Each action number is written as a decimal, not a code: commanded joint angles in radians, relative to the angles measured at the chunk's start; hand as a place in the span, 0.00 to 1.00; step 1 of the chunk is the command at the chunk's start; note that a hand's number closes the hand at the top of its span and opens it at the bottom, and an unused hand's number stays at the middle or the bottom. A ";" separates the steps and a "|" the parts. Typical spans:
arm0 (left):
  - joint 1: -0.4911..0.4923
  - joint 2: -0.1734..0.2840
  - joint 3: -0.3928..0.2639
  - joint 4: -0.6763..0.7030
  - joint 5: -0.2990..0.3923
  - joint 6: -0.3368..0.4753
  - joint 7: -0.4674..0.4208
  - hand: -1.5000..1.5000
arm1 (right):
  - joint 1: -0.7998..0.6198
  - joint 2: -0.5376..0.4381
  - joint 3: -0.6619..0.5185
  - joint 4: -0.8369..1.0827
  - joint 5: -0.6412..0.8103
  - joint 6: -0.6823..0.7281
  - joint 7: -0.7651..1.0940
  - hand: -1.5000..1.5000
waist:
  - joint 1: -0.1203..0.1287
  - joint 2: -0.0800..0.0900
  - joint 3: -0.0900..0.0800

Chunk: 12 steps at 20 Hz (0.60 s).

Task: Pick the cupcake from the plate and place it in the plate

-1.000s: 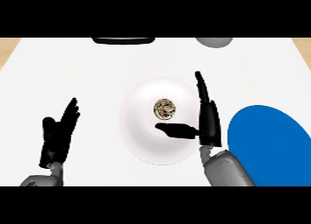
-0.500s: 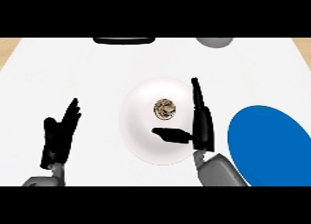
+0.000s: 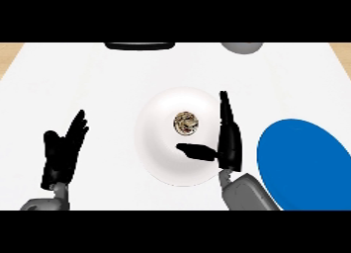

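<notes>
1. The white bench [image 3: 98,84] carried everything.
2. A blue plate [image 3: 306,160] lay at the right, just beside a white plate [image 3: 159,153] at the middle.
3. The right robot hand [image 3: 228,141] stood over the white plate's right side, fingers straight, thumb out, holding nothing.
4. The left robot hand [image 3: 61,153] rested open at the left.
5. The cupcake [image 3: 186,123] sat on the white plate, just left of the right fingers.
</notes>
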 commanded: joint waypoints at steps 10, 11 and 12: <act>-0.053 -0.037 0.013 0.036 -0.039 0.012 0.007 0.50 | 0.170 -0.063 -0.082 -0.188 0.097 0.102 0.060 0.00 | -0.006 -0.001 0.000; -0.010 -0.042 0.002 -0.002 -0.022 -0.008 0.009 0.50 | 0.133 -0.044 -0.151 -0.030 0.032 0.077 -0.091 0.00 | -0.002 0.000 0.000; -0.013 -0.018 0.034 0.021 -0.020 -0.020 -0.027 0.50 | 0.157 -0.059 -0.134 -0.150 0.089 0.116 0.034 0.00 | -0.003 0.000 0.000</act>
